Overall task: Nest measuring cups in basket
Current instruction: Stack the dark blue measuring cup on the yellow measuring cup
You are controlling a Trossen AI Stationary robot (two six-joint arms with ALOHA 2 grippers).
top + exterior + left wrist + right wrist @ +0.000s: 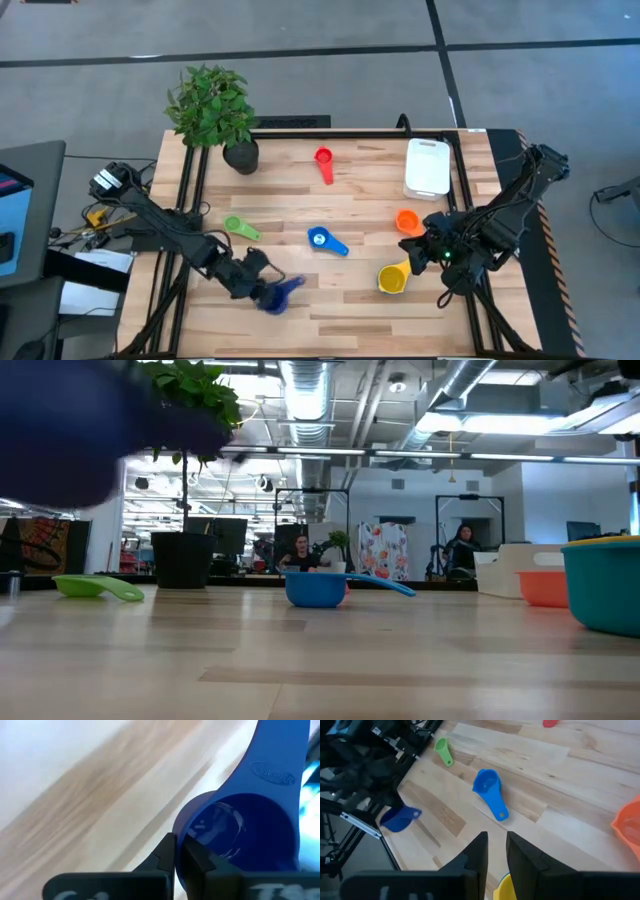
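Note:
My left gripper [258,280] is near the table's front left, shut on a dark blue cup [279,293], which shows as a blur at the upper left of the low view [70,430]. My right gripper [416,258] is at the front right, part open above a yellow cup [393,279]. An orange cup [408,221] lies just beyond it. A light blue cup [322,240], a green cup [238,227] and a red cup [323,160] lie apart on the table. The white basket [427,167] stands at the far right. My left gripper pinches the dark blue cup's round wall at the rim [176,836], on the side opposite the handle [280,765]. One finger is inside the bowl and one outside. The cup is lifted clear of the table, with its handle pointing away from the gripper. My right gripper has the yellow cup [503,887] in view between its two fingers, but the picture's bottom edge cuts off the place where they would meet, so I cannot tell whether it touches the cup. In the high view the cup's narrow handle end [406,266] points toward the gripper. Whether the cup rests on the table, I cannot tell.
A potted plant [215,110] stands at the far left corner. A black frame runs around the table's edges. Bare wood lies between the cups in the middle [300,190]. In the low view a teal wall with a yellow rim [605,585] stands at the right.

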